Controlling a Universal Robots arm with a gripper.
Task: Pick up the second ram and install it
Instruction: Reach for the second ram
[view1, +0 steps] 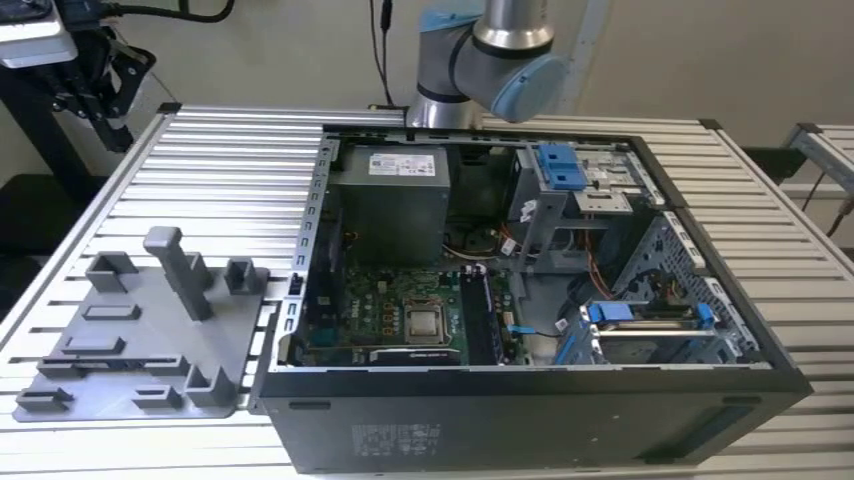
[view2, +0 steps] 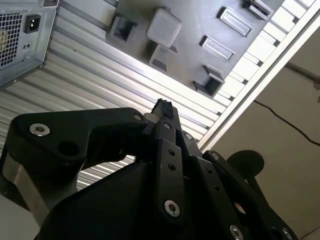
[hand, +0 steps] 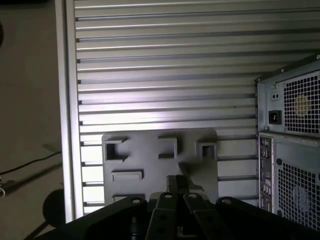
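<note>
Second ram (view1: 107, 361) in holder plate (view1: 150, 330)

Long, narrow, dark second ram (view1: 83, 362), set in a slot of the grey holder plate (view1: 150, 340), exterior view's left.

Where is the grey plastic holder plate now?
The grey plastic holder plate lies on the ribbed metal table, at the exterior view's left, beside the open black computer case.
</note>
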